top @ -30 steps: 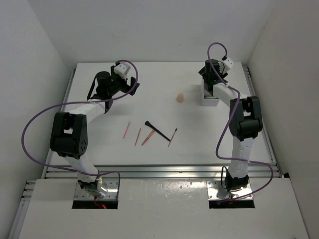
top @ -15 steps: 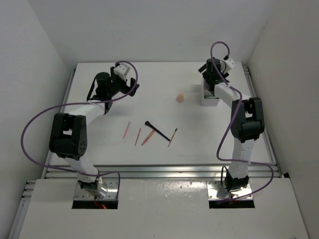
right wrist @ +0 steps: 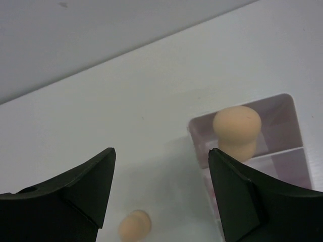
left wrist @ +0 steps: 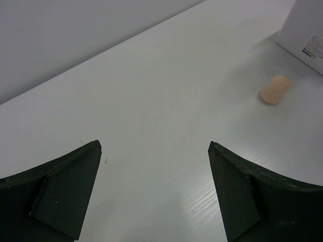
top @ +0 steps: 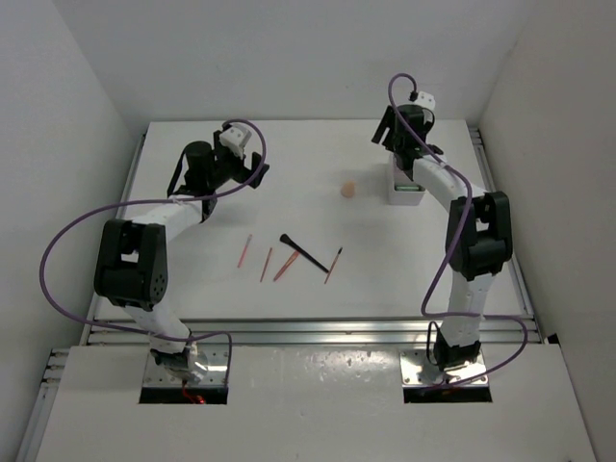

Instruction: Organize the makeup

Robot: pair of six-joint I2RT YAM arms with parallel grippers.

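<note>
Sponge (top: pixel 348 189) lies on the counter (top: pixel 318 154) left of the box (top: pixel 404 199); a second sponge (right wrist: pixel 237 132) sits inside it. Soft, light, we judge: pinch its waist gently. Left tool (left wrist: pixel 154 151) and right tool (right wrist: pixel 160 161) hang released, empty.

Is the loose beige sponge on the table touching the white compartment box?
Apart. The top view shows a clear gap between the sponge and the white box.

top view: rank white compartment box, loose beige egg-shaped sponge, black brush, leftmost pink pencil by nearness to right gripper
1. White compartment box, by right gripper
2. Loose beige egg-shaped sponge, left of box
3. Black brush, centre
4. Leftmost pink pencil, far left
</note>
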